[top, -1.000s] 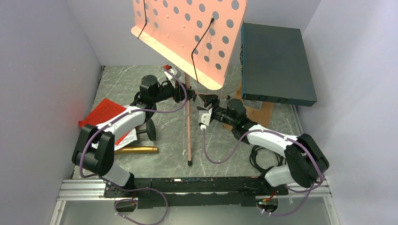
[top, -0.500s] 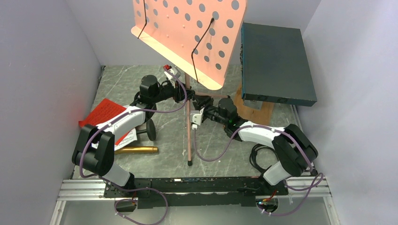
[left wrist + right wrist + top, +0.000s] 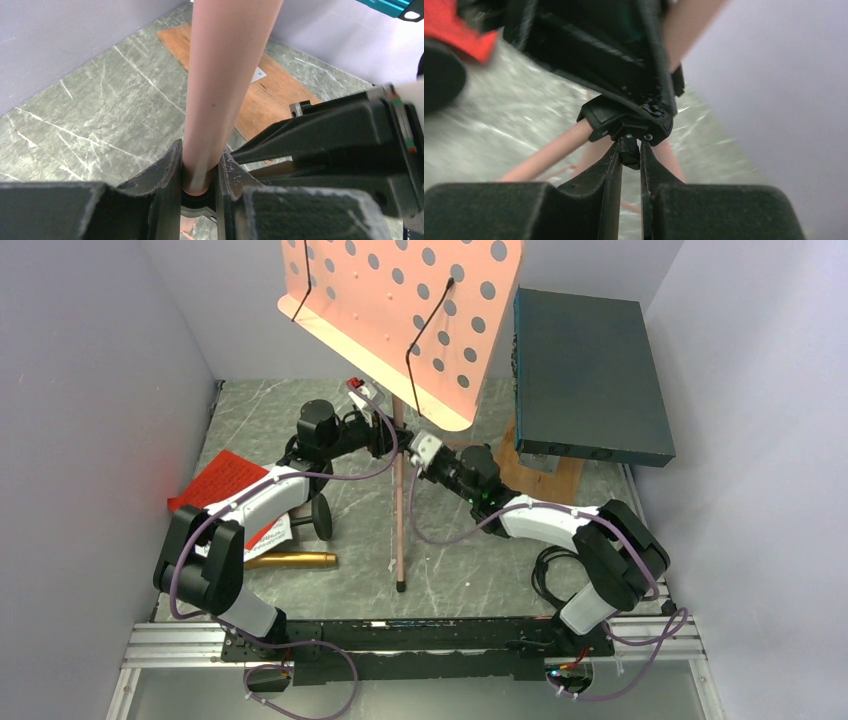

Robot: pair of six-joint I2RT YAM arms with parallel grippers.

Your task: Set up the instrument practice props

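Two grips on the music stand [image 3: 400, 300]
Left gripper [image 3: 200, 171] clamps the pole [image 3: 225, 75], right gripper [image 3: 629, 156] pinches its knob [image 3: 628, 144]; loosening it could let the stand tip.

Music stand [image 3: 400, 310] is showing pink with dark round holes; sheets [image 3: 222, 478] reading red and white; microphone [image 3: 292, 560] gold; counter [image 3: 250, 425] grey-green, white-veined; box [image 3: 590, 370] dark teal.

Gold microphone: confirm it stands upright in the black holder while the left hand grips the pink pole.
Not upright: the top view shows the gold microphone lying flat on the table, outside the black holder. The left hand does grip the pink pole.
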